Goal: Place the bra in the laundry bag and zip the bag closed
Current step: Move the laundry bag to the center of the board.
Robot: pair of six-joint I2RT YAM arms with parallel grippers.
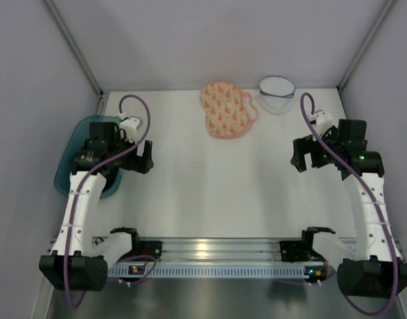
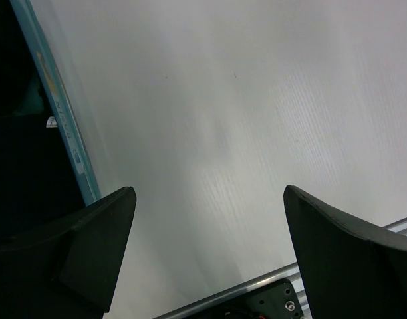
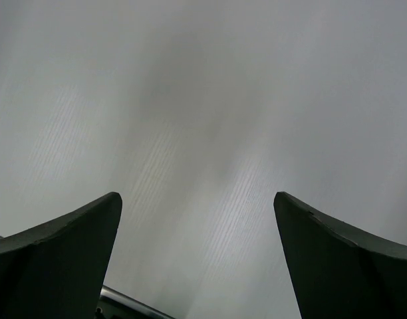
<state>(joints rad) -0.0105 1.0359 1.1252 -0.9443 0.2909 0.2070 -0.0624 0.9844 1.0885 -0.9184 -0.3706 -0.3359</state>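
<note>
The bra, a cream-peach two-lobed garment with small orange and green triangles and pink edging, lies at the back centre of the white table in the top view. The bra shows in neither wrist view. My left gripper [image 1: 145,158] hangs over the left side of the table next to a teal bin, open and holding nothing; in its wrist view the left gripper [image 2: 210,193] has only bare table between the fingers. My right gripper [image 1: 303,159] hovers over the right side, far from the bra. The right gripper [image 3: 197,196] is open too, with nothing in it.
A teal plastic bin [image 1: 65,166] sits at the left edge, mostly under my left arm; its rim [image 2: 57,106] borders a dark inside. The translucent round laundry bag stands right of the bra. A metal rail [image 1: 210,249] runs along the near edge. Walls enclose three sides.
</note>
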